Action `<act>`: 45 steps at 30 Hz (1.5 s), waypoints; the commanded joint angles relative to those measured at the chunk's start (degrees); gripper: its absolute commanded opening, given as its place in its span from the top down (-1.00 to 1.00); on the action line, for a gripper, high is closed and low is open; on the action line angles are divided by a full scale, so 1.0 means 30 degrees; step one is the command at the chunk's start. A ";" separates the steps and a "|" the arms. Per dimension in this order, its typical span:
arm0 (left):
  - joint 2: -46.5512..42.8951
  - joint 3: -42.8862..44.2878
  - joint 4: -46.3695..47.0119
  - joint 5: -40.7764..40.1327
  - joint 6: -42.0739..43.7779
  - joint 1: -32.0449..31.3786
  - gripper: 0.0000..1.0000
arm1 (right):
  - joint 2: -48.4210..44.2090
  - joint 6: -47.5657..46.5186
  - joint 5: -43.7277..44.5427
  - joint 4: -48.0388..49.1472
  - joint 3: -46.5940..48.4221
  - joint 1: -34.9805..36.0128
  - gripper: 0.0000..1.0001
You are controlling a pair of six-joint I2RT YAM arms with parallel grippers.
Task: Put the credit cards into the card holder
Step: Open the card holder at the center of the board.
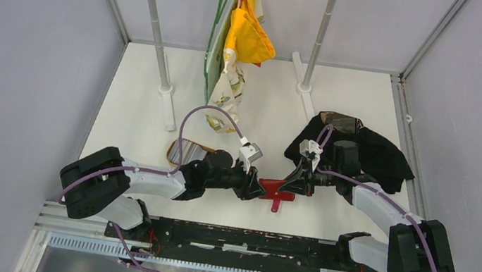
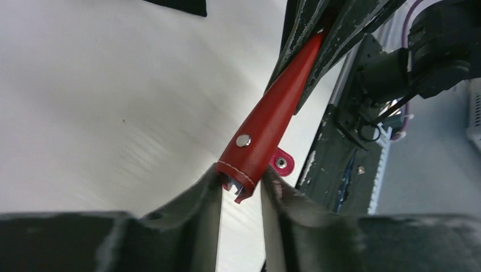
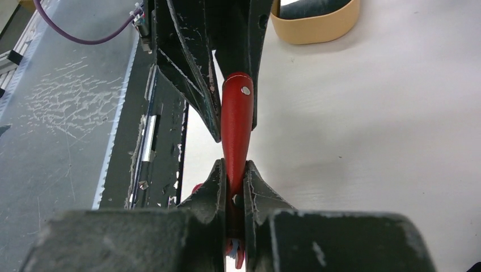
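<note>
right claw (image 3: 232,173) on card holder (image 3: 237,122) edge

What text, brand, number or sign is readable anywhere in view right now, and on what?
None readable in any view.
card holder: plain red leather look, only a bare snap stud, no brand.
hanging cloth: printed pattern, too small to tell whether it has any lettering.
</note>
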 commanded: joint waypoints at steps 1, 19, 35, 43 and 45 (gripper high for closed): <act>0.0522 0.1054 0.2150 0.1567 0.0175 0.0096 0.51 | 0.0040 -0.0391 -0.0409 0.0360 0.0407 0.0178 0.97; 0.1948 -0.0147 0.3558 0.3730 -1.0821 0.1926 0.96 | -0.7770 -1.7016 0.6078 -0.7905 0.0409 0.0215 -0.96; 0.2042 0.1391 0.1443 0.4290 -1.0687 0.1907 0.96 | -0.7627 -1.9177 0.7454 -0.6893 -0.1279 0.1122 -0.15; 0.2823 0.1127 0.4094 0.5286 -1.2393 0.1902 0.96 | -0.8114 -1.9910 0.7818 -0.6840 -0.1562 0.1402 -0.57; 0.3340 0.0929 0.5471 0.5681 -1.3197 0.1905 0.96 | -0.8204 -1.9796 0.7991 -0.6662 -0.1568 0.1465 -0.55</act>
